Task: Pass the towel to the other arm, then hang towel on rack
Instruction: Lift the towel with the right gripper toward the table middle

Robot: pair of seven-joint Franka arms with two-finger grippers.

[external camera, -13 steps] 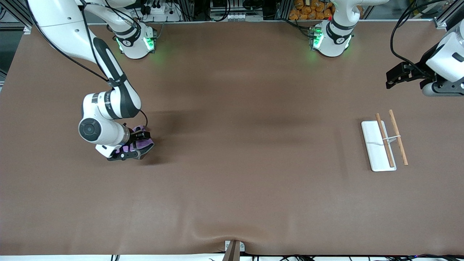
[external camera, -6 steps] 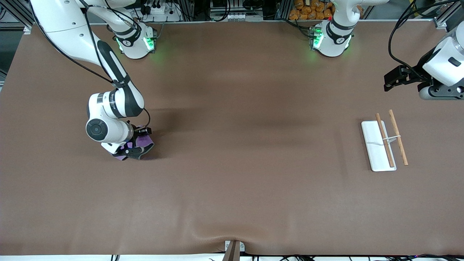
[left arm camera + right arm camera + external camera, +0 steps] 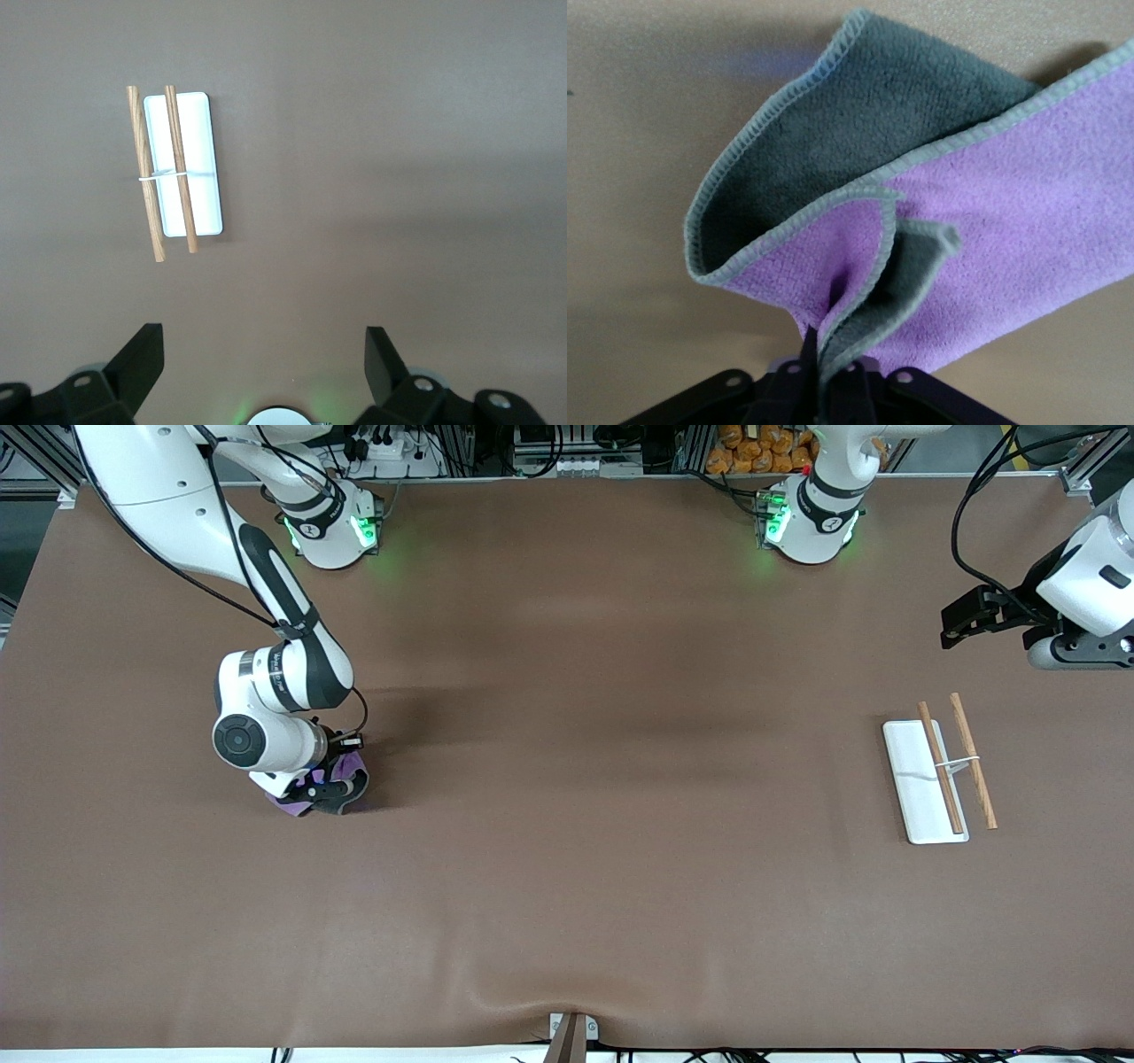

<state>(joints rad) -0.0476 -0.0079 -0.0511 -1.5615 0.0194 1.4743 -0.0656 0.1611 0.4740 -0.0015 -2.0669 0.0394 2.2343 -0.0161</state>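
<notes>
Front view, item by item from the right arm's end of the bench: first we record the right pincer (image 3: 332, 778), down at the bench (image 3: 567, 850) surface and clamped shut on the towel (image 3: 306, 797). The towel is a small purple cloth, bunched under the pincer, with parts of it showing on either side of the fingers. In the right wrist view we note the towel (image 3: 983, 230) pinched into a fold between the closed fingers, purple face and dark grey underside both showing, the edge stitched in pale thread, and the rest of the cloth lying on the bench.

Next we list the rack (image 3: 930, 779), well apart from the towel, toward the left arm's end: a flat white base lying on the bench, two thin brown rods side by side, joined by a thin white bracket.

Last, the left pincer (image 3: 961, 615), waiting in the air over bare bench near the rack. In the left wrist view we see its fingers (image 3: 142, 359) spread wide, holding nothing, with the rack (image 3: 182, 168) below.
</notes>
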